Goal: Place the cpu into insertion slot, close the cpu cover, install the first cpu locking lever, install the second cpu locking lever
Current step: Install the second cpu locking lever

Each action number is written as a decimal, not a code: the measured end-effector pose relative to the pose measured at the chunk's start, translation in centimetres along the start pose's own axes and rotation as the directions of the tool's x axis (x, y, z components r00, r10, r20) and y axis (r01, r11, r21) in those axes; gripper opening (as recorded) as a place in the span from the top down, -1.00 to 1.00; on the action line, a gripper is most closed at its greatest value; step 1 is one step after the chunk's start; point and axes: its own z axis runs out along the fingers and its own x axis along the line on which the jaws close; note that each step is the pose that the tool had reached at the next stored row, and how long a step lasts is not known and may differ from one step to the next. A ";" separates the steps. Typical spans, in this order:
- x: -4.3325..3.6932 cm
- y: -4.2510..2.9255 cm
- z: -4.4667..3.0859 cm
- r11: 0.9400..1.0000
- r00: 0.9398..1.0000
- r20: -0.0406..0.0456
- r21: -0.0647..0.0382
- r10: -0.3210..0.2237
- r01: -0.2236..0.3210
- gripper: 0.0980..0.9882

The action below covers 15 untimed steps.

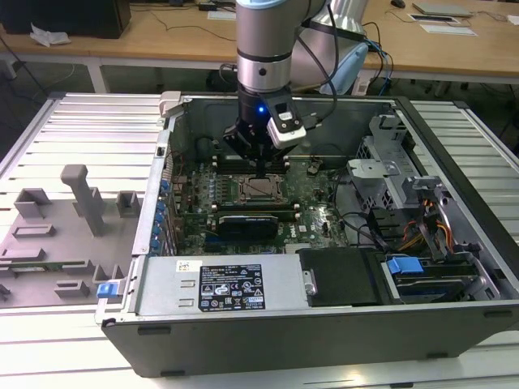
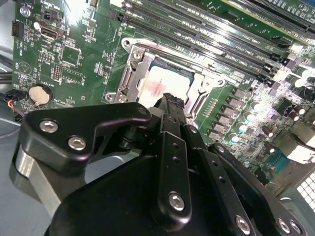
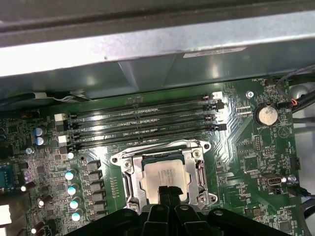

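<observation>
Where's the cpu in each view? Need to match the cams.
Exterior view: the pale silvery square cpu sits mid-motherboard, directly under the gripper.
First wrist view: cpu in its grey metal socket frame, just beyond the fingertips.
Second wrist view: cpu in the frame, partly hidden by the gripper.
Shared landmark: the long black memory slots beside the socket.

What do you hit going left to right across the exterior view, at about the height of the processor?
Grey fixture tray → blue card clips on the case's side wall → cpu in its insertion slot, gripper right above it → grey metal drive cage → orange and yellow cable bundle.
</observation>
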 end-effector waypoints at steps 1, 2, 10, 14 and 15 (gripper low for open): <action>-0.01 0.00 -0.12 1.000 1.000 0.000 0.000 0.000 0.000 0.98; -0.02 0.00 -0.35 1.000 1.000 0.000 0.000 0.000 0.000 0.98; -0.08 -0.03 -1.61 1.000 1.000 0.000 0.001 0.000 0.000 0.98; -0.17 -1.02 -1.59 1.000 1.000 0.000 -0.002 0.000 0.000 0.98; -0.21 -1.32 -1.58 1.000 1.000 0.000 -0.004 0.000 0.000 0.98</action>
